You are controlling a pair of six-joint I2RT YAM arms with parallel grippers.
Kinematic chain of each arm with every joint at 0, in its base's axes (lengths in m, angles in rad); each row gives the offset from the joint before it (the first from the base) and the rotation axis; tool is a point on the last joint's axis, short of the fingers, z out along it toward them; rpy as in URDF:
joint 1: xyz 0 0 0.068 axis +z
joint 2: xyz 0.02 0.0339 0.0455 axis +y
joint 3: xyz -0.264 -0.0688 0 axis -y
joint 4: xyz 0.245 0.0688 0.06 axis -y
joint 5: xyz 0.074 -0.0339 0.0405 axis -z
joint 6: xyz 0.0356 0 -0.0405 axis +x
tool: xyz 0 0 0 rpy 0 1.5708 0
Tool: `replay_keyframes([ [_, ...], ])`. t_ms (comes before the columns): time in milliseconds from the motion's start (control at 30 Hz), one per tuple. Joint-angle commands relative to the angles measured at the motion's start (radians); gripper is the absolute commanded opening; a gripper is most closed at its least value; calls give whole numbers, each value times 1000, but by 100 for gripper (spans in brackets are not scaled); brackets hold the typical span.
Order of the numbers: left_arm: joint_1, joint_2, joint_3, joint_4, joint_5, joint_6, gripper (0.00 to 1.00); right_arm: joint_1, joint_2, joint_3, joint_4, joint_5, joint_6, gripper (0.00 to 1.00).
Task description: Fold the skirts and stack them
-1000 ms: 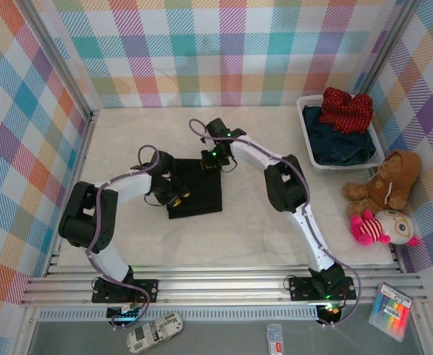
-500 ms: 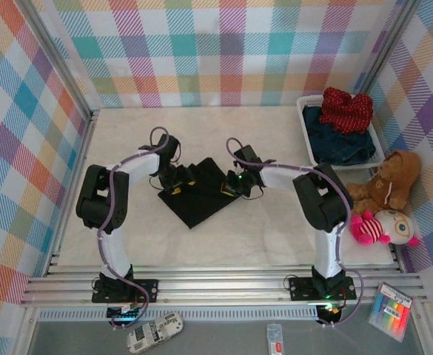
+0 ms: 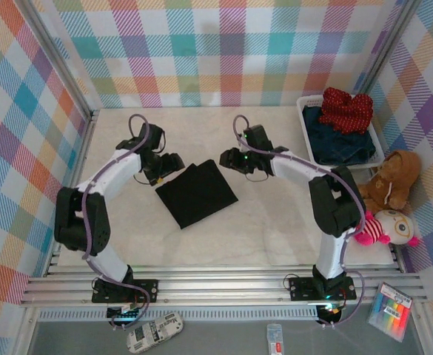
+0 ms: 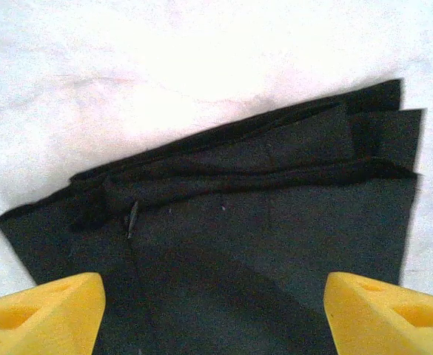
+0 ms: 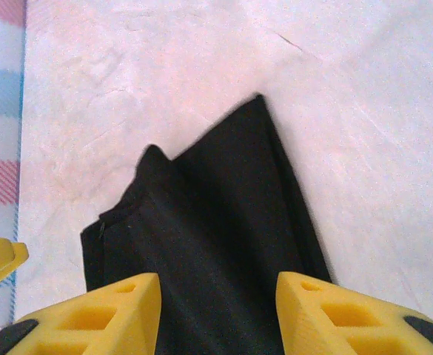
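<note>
Top external: folded black skirt (image 3: 197, 194) flat, skewed on table (image 3: 275, 222)

Folded skirt (image 3: 197, 194) is logged as plain black, no pattern. Surface (image 3: 275, 229) is logged as cream-white. Basket (image 3: 307, 133) is marked white; one skirt (image 3: 346, 109) is marked red, denim skirts (image 3: 342, 148) dark blue. Teddy bear (image 3: 390, 181) is tagged brown, plush toy (image 3: 366, 228) pink with a pale face. Walls (image 3: 223, 52) are covered in pastel plaid: teal, pink, orange, purple, yellow. Left gripper (image 4: 215, 314) and right gripper (image 5: 216, 310) are tagged yellow.
</note>
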Motion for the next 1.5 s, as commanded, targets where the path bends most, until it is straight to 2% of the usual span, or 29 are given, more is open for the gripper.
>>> replay_keyframes([
  [0, 4, -40, -86, 5, 16, -75, 76, 13, 84, 101, -107, -140, -299, 45],
  [100, 4, -57, -135, 28, 34, -119, 74, 13, 152, 179, -152, -226, -393, 46],
  [300, 4, -73, -216, 83, 22, -189, 69, 13, 257, 292, -229, -261, -495, 46],
  [567, 4, -28, -215, 103, 66, -182, 67, 16, 349, 375, -270, -320, -511, 42],
  [633, 4, -19, -219, 112, 72, -186, 64, 18, 347, 380, -264, -325, -511, 37],
  [800, 4, 2, -226, 113, 62, -187, 54, 24, 279, 326, -176, -313, -502, 12],
  [967, 4, 12, -246, 127, 59, -182, 53, 24, 213, 292, -125, -323, -487, 1],
  [1033, 4, 25, -254, 134, 67, -180, 48, 24, 204, 291, -117, -340, -480, 0],
  [1200, 5, 40, -275, 134, 28, -165, 28, 24, 226, 308, -100, -344, -436, 0],
  [1400, 13, 64, -299, 121, -52, -123, 2, 26, 369, 415, -131, -294, -367, 1],
  [1467, 17, 73, -316, 122, -71, -116, 0, 26, 413, 463, -155, -283, -365, 4],
])
